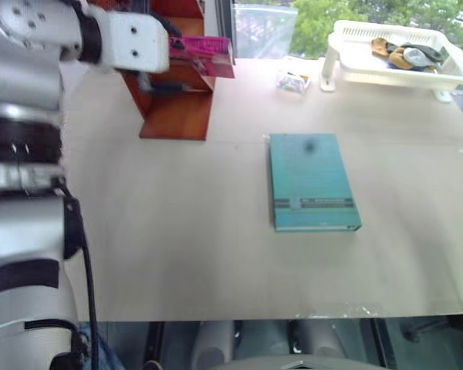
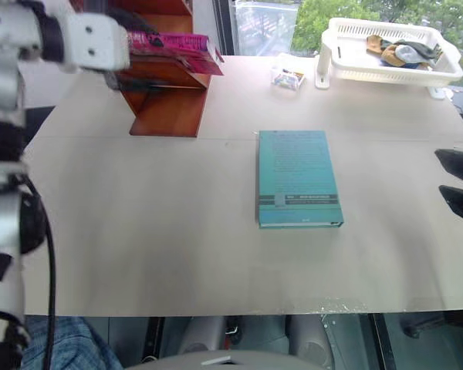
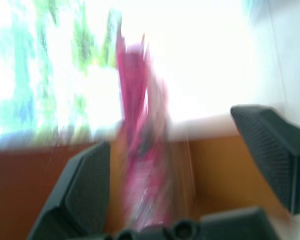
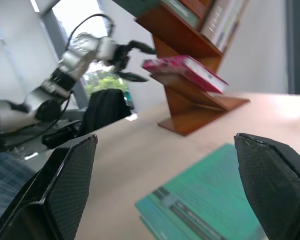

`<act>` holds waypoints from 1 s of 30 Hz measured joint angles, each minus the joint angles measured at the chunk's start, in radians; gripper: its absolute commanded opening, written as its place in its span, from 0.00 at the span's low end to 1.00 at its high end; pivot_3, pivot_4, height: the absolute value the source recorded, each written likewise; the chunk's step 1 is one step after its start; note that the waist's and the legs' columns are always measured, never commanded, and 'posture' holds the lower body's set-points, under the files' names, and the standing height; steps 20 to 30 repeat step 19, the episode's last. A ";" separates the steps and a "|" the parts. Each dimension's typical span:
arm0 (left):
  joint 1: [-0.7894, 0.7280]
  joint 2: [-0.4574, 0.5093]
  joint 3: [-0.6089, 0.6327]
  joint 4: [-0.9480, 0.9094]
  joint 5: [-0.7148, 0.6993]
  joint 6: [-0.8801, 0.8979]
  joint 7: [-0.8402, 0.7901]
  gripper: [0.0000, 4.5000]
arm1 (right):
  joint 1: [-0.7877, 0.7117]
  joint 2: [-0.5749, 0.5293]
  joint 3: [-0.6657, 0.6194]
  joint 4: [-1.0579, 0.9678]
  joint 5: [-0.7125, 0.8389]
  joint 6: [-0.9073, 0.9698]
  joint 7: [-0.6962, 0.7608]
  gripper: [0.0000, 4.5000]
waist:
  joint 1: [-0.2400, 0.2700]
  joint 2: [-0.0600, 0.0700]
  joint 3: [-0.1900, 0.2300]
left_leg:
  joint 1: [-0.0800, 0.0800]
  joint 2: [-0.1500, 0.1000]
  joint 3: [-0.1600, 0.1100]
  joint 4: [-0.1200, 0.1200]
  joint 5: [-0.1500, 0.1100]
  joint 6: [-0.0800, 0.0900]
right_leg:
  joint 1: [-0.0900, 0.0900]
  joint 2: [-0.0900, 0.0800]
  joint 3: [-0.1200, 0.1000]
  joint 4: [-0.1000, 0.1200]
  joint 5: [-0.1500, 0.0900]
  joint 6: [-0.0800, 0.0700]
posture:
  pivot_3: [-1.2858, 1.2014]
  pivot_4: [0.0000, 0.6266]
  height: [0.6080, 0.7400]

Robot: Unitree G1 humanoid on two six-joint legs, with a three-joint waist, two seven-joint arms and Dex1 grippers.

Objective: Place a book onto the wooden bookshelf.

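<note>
Book (image 2: 174, 48) lies on wooden bookshelf (image 2: 170, 108); both grippers' fingers spread; basket (image 2: 386, 65) holds seemingly cloth items.

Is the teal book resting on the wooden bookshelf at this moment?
No, the teal book lies flat on the table, apart from the wooden bookshelf.

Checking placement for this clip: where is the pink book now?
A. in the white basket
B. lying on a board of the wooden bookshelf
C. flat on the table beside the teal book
B: the pink book lies on a slanted board of the wooden bookshelf, with the left pincer open beside it.
</note>
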State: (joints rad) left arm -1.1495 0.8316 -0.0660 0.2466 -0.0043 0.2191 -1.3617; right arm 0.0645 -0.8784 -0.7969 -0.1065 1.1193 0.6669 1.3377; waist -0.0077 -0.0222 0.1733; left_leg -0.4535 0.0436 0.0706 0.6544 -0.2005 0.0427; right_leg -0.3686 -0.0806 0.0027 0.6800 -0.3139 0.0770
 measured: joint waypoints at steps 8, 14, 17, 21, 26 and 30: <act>0.588 -0.178 0.249 -0.495 -0.445 0.519 0.196 0.98 | 0.123 0.008 0.027 0.119 -0.204 -0.130 0.042 1.00 | -0.012 0.007 -0.005 | 0.018 -0.002 0.002 -0.003 -0.003 0.004 | 0.015 0.002 0.003 -0.001 0.000 0.000 | 0.52 0.24 1.00; 0.868 -0.157 0.234 -0.496 -0.408 0.459 0.285 0.98 | 0.175 0.005 0.157 0.227 -0.450 -0.348 0.064 1.00 | -0.005 0.006 -0.005 | 0.028 0.002 0.003 -0.003 -0.003 0.004 | 0.024 0.002 0.004 -0.002 0.000 -0.001 | 0.52 0.24 1.00; 0.934 -0.156 0.237 -0.433 -0.387 0.414 0.324 0.98 | 0.147 0.028 0.191 0.334 -0.530 -0.459 0.048 1.00 | -0.003 0.006 -0.005 | 0.028 0.001 0.004 -0.003 -0.003 0.004 | 0.024 0.000 0.005 -0.002 0.000 -0.001 | 0.52 0.24 1.00; 0.967 -0.156 0.246 -0.418 -0.387 0.395 0.341 0.98 | 0.122 0.042 0.199 0.378 -0.544 -0.499 0.047 1.00 | -0.004 0.007 -0.005 | 0.028 0.001 0.004 -0.003 -0.003 0.004 | 0.024 -0.001 0.005 -0.002 0.000 -0.001 | 0.52 0.24 1.00; 0.967 -0.156 0.246 -0.418 -0.387 0.395 0.341 0.98 | 0.122 0.042 0.199 0.378 -0.544 -0.499 0.047 1.00 | -0.004 0.007 -0.005 | 0.028 0.001 0.004 -0.003 -0.003 0.004 | 0.024 -0.001 0.005 -0.002 0.000 -0.001 | 0.52 0.24 1.00; 0.967 -0.156 0.246 -0.418 -0.387 0.395 0.341 0.98 | 0.122 0.042 0.199 0.378 -0.544 -0.499 0.047 1.00 | -0.004 0.007 -0.005 | 0.028 0.001 0.004 -0.003 -0.003 0.004 | 0.024 -0.001 0.005 -0.002 0.000 -0.001 | 0.52 0.24 1.00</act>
